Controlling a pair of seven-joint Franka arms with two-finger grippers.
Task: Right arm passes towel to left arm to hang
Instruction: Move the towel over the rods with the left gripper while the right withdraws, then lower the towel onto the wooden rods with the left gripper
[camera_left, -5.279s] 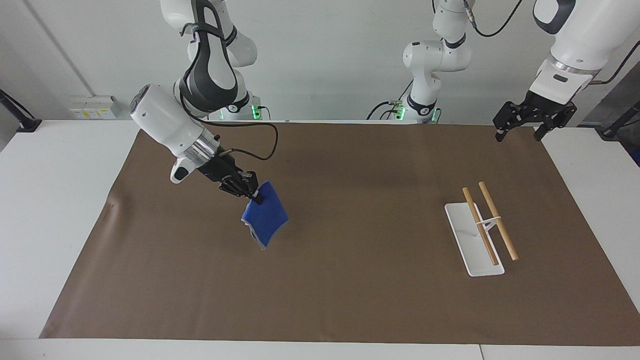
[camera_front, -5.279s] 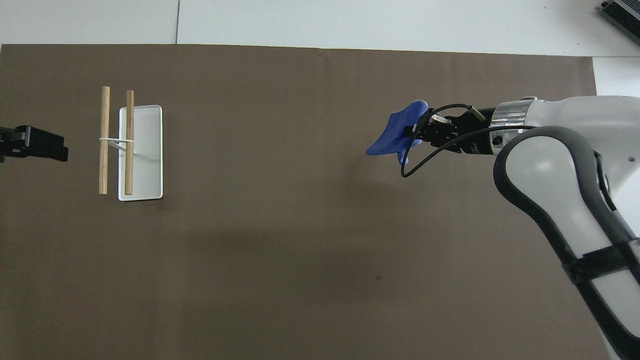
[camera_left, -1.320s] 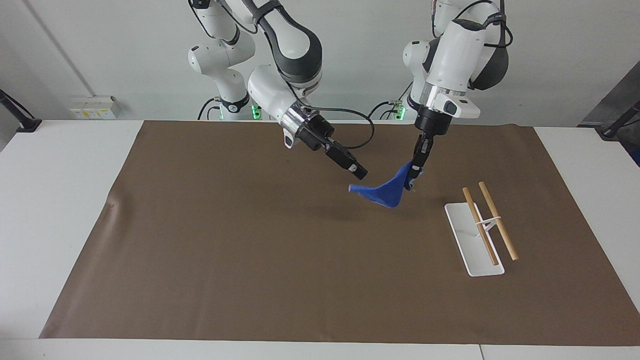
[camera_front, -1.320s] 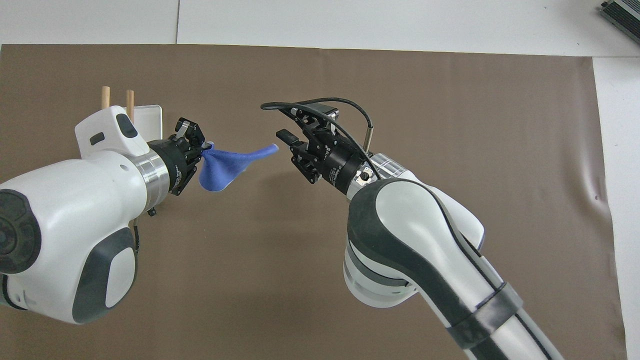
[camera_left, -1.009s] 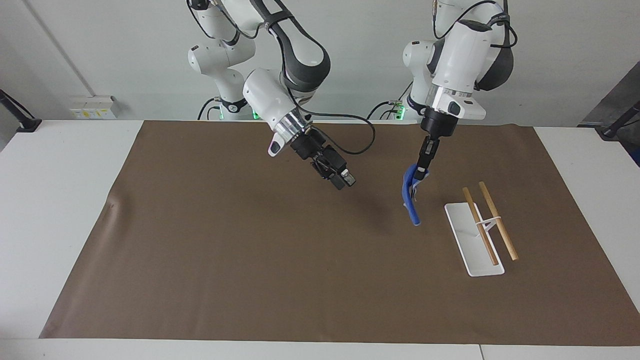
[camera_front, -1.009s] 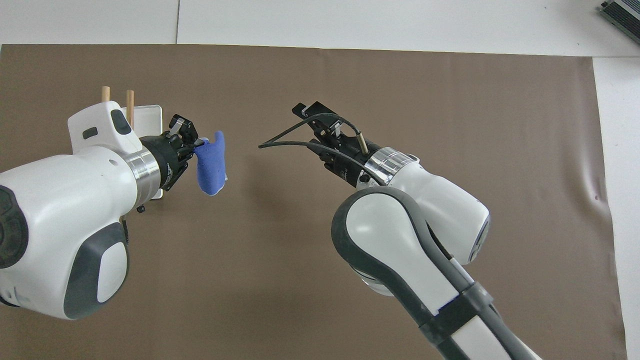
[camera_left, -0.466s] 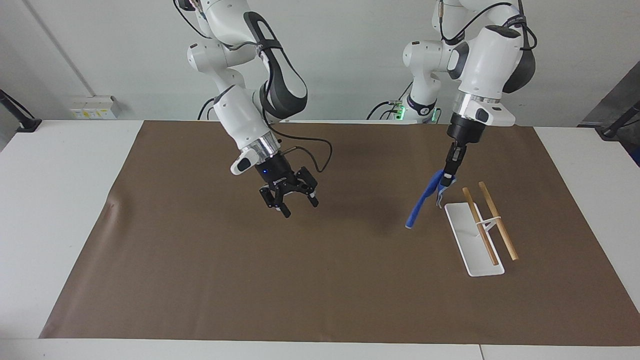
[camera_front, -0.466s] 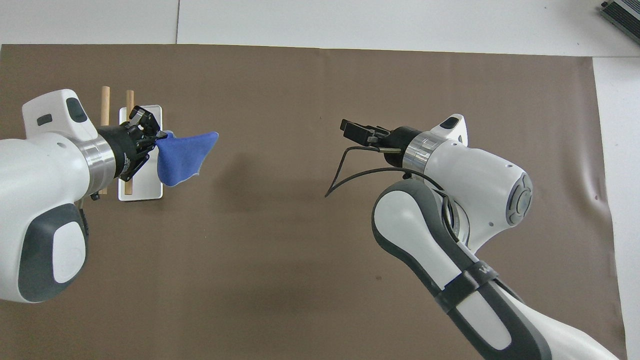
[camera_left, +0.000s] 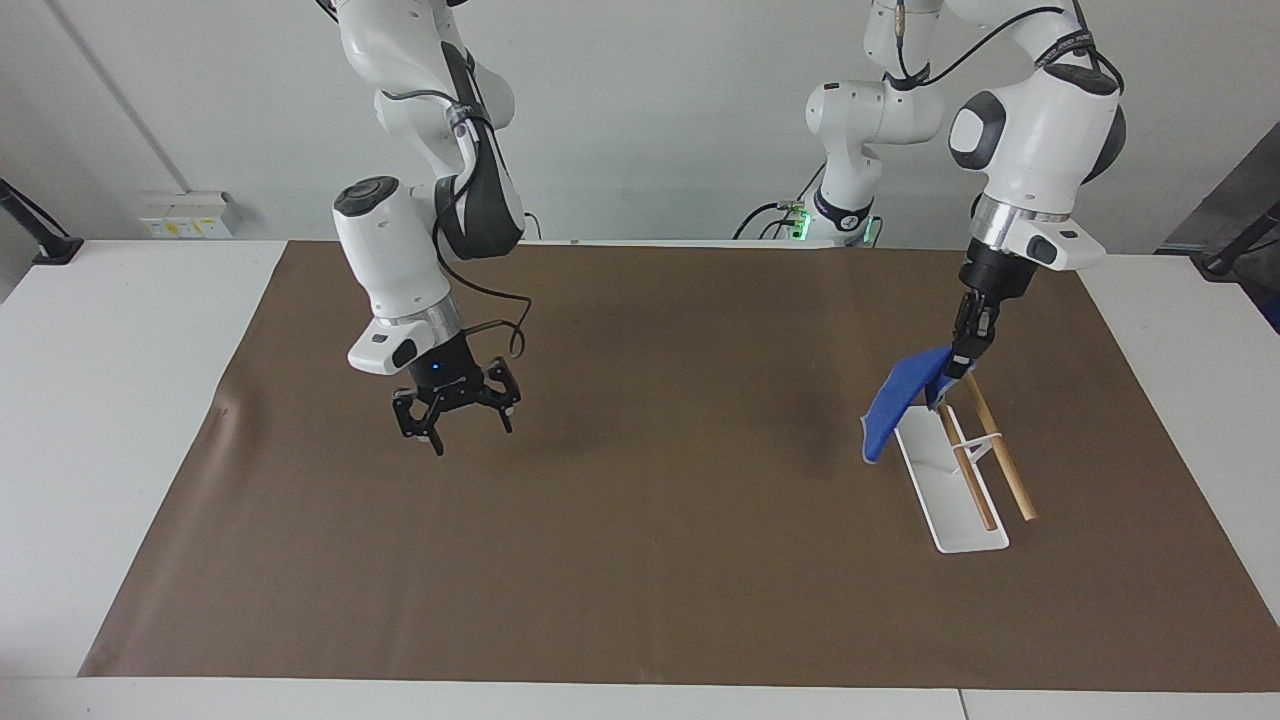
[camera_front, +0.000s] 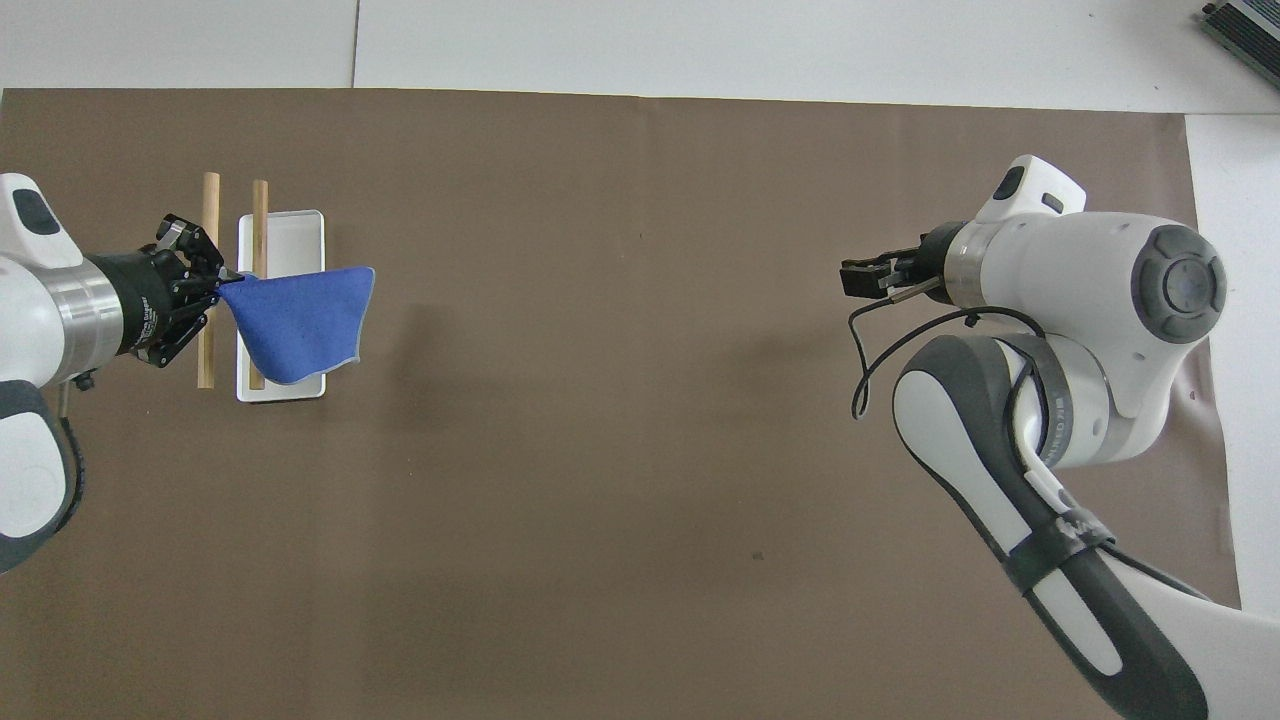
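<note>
Over towel rack (camera_left: 960, 470), facing view: left gripper (camera_left: 962, 372) pinches blue towel (camera_left: 893, 403) by corner, cloth dangling beside wooden rails (camera_left: 995, 455); lower only once hem clears rail. Overhead view: towel (camera_front: 300, 322) covers rack's white base (camera_front: 290, 232); right gripper (camera_front: 866, 277) draws back over mat, jaws spread, empty.

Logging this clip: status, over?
Left gripper shut on towel, over rack. Right gripper open, empty, over mat. Nothing in the way.

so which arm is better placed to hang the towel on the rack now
Left. Its gripper is shut on the towel right over the rack; the right gripper hangs open and empty over the mat at its own end.
</note>
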